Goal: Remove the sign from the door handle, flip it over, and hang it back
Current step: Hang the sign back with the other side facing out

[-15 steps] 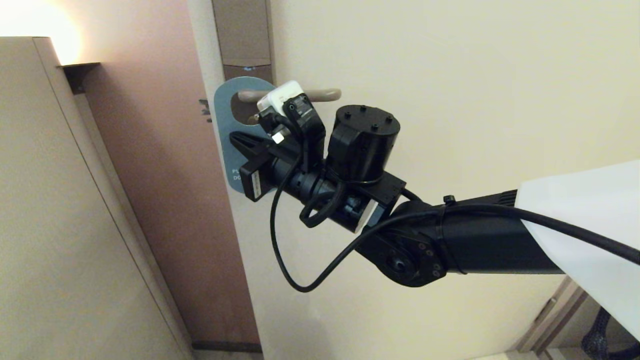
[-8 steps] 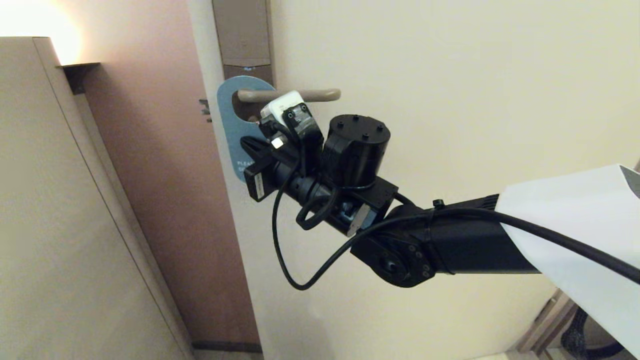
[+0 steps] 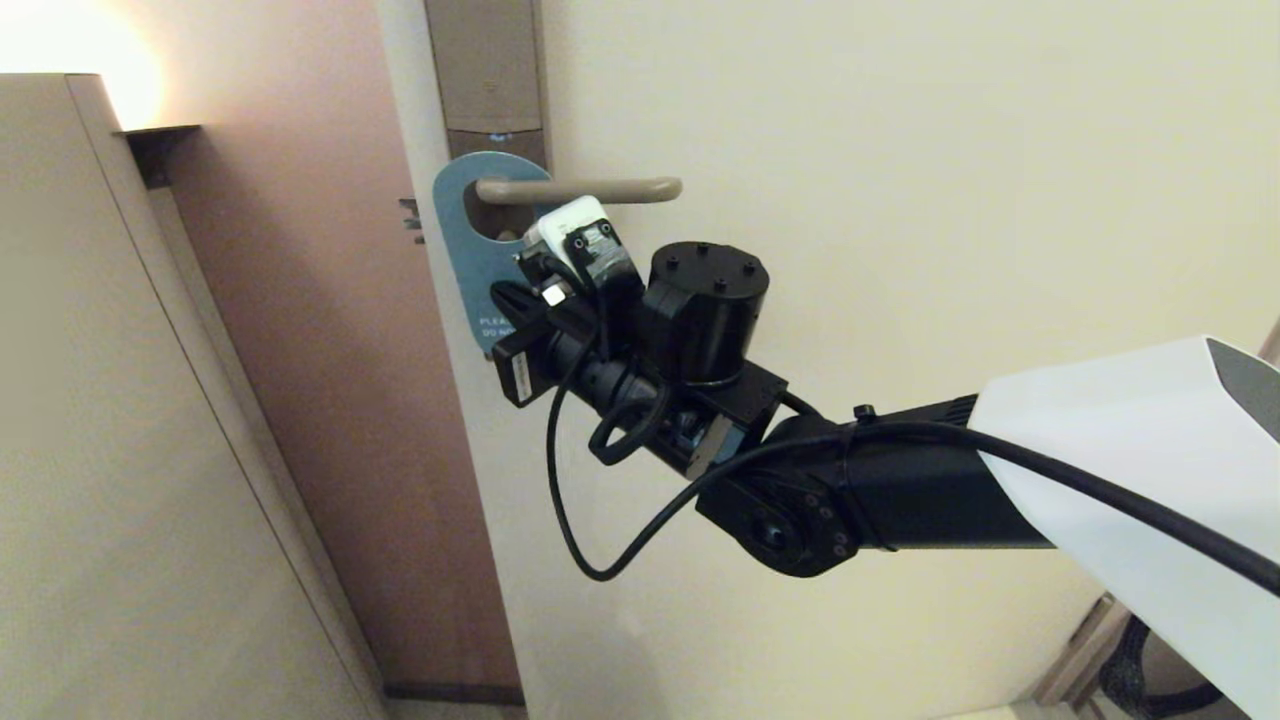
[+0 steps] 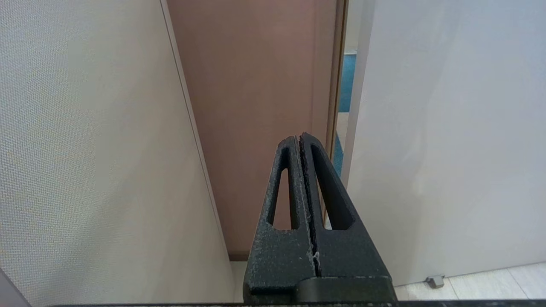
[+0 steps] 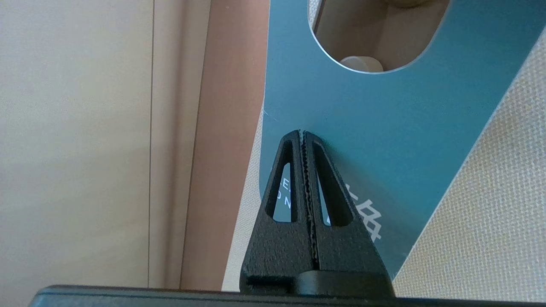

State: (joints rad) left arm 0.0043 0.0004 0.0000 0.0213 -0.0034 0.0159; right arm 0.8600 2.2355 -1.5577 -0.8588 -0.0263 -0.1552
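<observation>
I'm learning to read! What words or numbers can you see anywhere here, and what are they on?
"PLEA" over "DO NO": white letters on the blue sign, head view; the rest is hidden behind the right gripper.
"E" over "N", then some white characters cut off by the jaws: on the sign, right wrist view; too little shows to read.
White label on the gripper's side: too small to read.
Nothing else carries text.

Cream flat door (image 3: 900,200) at right, brownish-pink wall panel (image 3: 330,330) behind its edge, beige textured cabinet side (image 3: 120,450) at left.
</observation>
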